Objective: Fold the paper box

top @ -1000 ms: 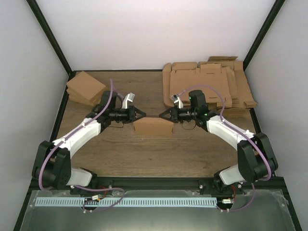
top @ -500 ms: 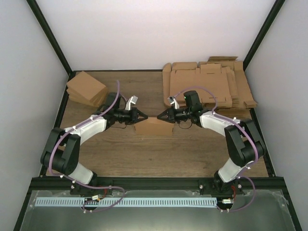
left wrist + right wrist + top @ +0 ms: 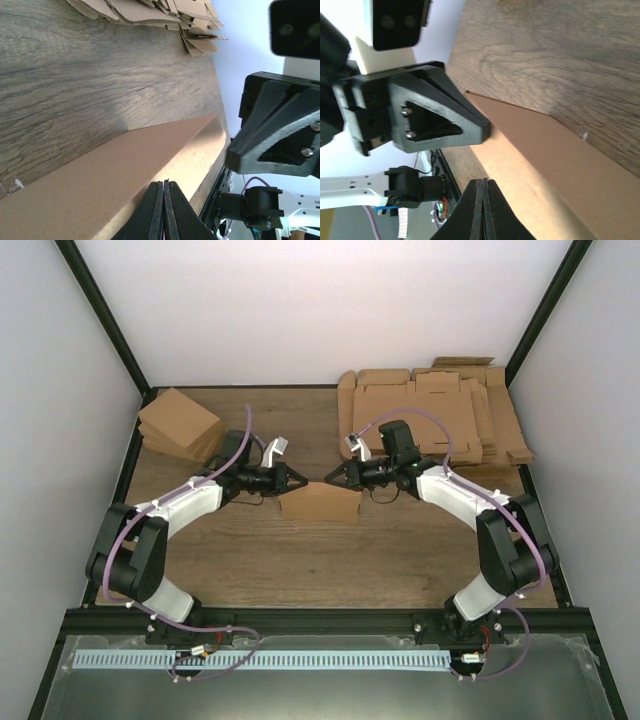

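Top external view, from the left: a pile of small brown folded cardboard boxes (image 3: 180,425) sits at the far left corner of the wood-grain surface (image 3: 300,570), well apart from the work, most likely as the place for finished pieces. Next, the white-and-black left arm (image 3: 185,502) reaches inward and ends in the left tool (image 3: 302,478), whose black fingers are clenched tip to tip on nothing. The left wrist view (image 3: 164,183) confirms this, showing the two fingers pressed flat together above the cardboard. Just below and between both tools lies the plain brown shallow paper box (image 3: 320,503), resting closed on the middle of the surface, its smooth top panel crossing part of the left wrist view (image 3: 100,190) and the right wrist view (image 3: 560,165). The right tool (image 3: 329,478) mirrors its partner, likewise clamped on nothing (image 3: 481,182), with the white-and-black right arm (image 3: 455,498) behind it. The two tips point at each other over the box's far edge, close but apart. Clenched fingers make a firm blunt point, so I judge they are posed as pushers to press or tuck the far edge, not to grasp. At the far right, a stack of flat tabbed brown cardboard sheets (image 3: 430,415) waits as unfolded stock.
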You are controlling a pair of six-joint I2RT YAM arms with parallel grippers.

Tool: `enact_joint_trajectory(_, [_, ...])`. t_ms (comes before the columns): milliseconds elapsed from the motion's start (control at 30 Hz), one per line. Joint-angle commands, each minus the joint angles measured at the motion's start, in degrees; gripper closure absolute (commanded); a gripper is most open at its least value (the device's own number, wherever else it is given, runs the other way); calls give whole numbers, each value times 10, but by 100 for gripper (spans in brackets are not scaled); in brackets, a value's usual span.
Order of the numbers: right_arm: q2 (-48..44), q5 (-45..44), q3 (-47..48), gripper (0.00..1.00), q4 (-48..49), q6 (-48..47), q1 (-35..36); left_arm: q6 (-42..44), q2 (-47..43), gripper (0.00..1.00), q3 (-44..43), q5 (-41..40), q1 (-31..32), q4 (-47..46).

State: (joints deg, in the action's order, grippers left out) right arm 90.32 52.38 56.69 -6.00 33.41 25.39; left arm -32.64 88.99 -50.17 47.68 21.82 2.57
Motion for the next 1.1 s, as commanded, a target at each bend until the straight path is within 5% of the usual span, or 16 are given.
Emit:
enact_joint_trajectory(0, [23, -46, -15, 99, -43, -35, 7, 23, 20, 96, 16, -53, 6, 86])
enact_joint_trajectory(367, [43, -72, -68, 99, -24, -43, 7, 9, -50, 96, -67, -39, 9, 127])
enact_joint_trajectory(800, [-23, -52, 8, 99, -60, -45, 7, 13, 5, 96, 62, -51, 19, 67])
enact_joint_trajectory(1067, [2, -71, -78, 99, -20, -59, -4, 18, -8, 96, 41, -57, 19, 87])
